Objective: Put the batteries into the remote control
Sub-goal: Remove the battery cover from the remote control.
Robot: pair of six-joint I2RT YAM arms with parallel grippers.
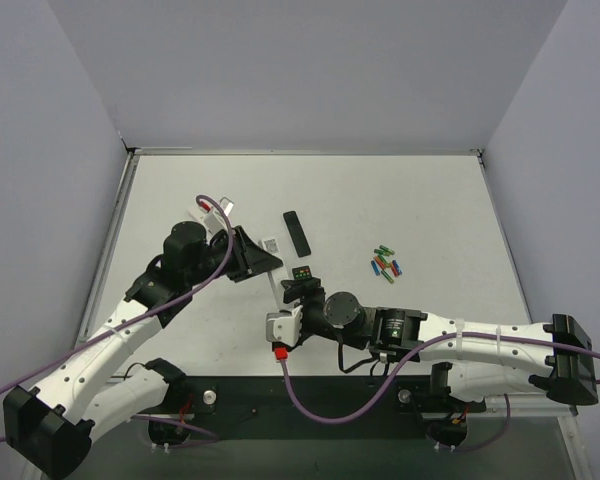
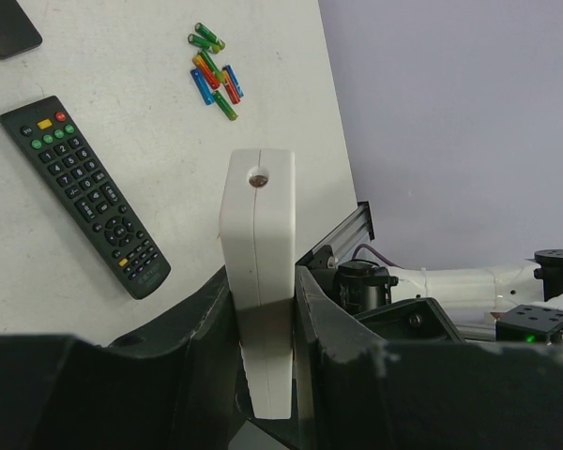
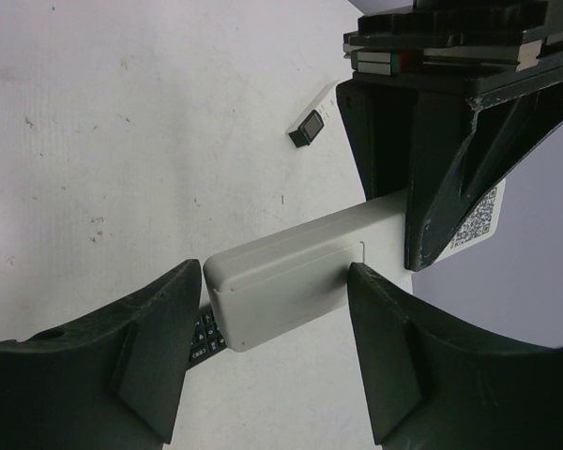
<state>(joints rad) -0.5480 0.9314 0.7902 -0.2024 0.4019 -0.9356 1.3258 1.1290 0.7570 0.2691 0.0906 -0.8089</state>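
White shells on the left arm and right arm, black joints and bases, purple cables looping off both. Chunky matte-black fingers, QR sticker on the white remote.

Head count on the surface
I count one white remote, one black remote, one slim black bar, one thin white strip with a dark end, and about eight batteries in green, red and blue. They overlap, so I can't fix that number.
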